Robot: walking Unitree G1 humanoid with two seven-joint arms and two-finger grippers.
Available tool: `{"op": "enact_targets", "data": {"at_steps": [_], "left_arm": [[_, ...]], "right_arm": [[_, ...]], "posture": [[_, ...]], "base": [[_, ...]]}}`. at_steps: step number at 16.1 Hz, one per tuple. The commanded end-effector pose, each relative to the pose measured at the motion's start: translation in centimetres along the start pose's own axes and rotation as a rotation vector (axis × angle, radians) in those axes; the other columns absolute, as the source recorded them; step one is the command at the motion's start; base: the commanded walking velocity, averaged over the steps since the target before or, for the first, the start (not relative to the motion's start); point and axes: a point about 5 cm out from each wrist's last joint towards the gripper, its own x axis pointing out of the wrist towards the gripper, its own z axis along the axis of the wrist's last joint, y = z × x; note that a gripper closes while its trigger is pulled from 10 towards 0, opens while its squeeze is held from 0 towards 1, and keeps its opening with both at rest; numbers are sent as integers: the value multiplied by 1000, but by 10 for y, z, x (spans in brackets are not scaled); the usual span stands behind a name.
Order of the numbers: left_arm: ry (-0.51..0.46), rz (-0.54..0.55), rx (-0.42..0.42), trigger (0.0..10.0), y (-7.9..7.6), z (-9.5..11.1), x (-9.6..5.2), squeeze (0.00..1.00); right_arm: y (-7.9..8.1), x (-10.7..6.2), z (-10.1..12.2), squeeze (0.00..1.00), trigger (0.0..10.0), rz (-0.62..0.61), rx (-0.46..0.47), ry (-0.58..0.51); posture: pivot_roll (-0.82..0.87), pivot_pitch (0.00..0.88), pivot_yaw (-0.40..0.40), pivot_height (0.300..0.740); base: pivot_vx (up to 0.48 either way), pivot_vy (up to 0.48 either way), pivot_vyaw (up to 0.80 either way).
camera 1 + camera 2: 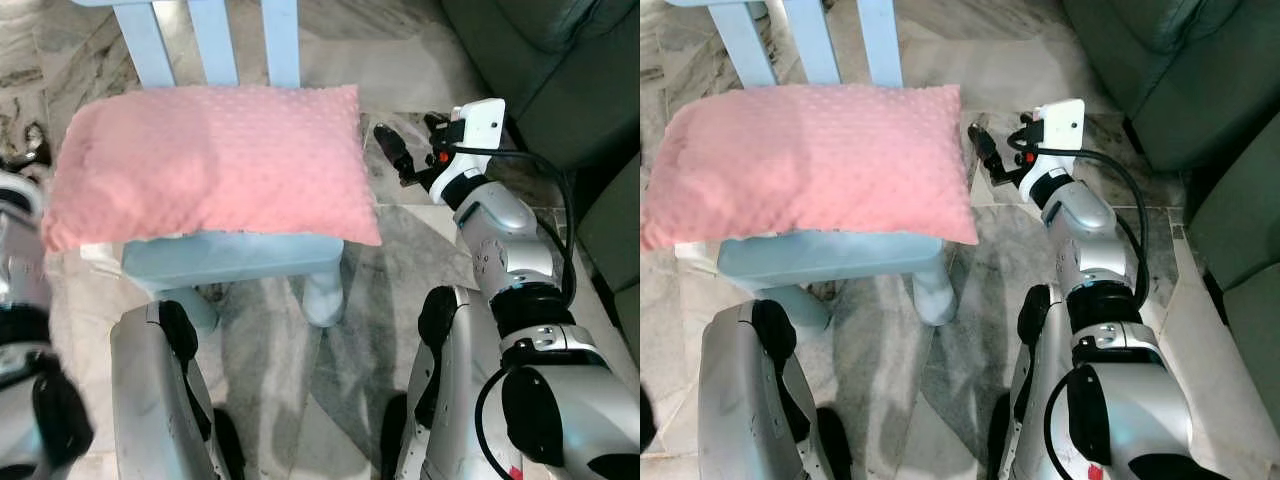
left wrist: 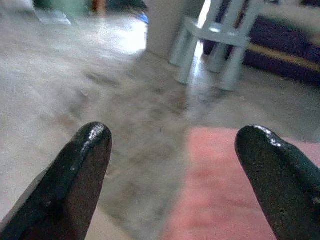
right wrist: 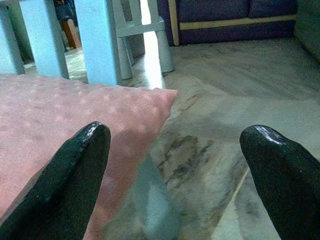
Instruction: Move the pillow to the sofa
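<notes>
Pillow (image 1: 210,160) lies across the chair (image 1: 235,255) seat, overhanging its edges, with the right pincer (image 1: 400,150) just beside its right end and the sofa (image 1: 545,70) beyond; a two-sided grasp at the ends looks wisest. Left wrist view: the left pincer (image 2: 172,150), fingers spread, hangs just beside the pillow's end. Right wrist view: fingers spread wide, pillow corner between them, chair back posts close behind could snag.
</notes>
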Motion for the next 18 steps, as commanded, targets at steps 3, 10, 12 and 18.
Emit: {"op": "enact_targets", "data": {"at_steps": [3,10,12,18], "left_arm": [[96,-40,-231,10000,-12,-8,10,0],[401,-151,-247,10000,-12,-29,5,0],[518,-176,-259,10000,6,-36,-4,0],[576,-177,-259,10000,42,-17,-14,0]], "right_arm": [[6,8,10,0,10000,63,208,-34],[19,5,0,0,10000,237,358,39],[25,3,-4,0,10000,287,353,74],[20,-6,-9,0,10000,301,345,93]], "posture": [[-53,307,1,305],[-43,319,6,305],[-38,316,4,305],[-22,310,11,305]], "base": [[0,0,0],[0,0,0],[0,0,0],[0,0,0]]}}
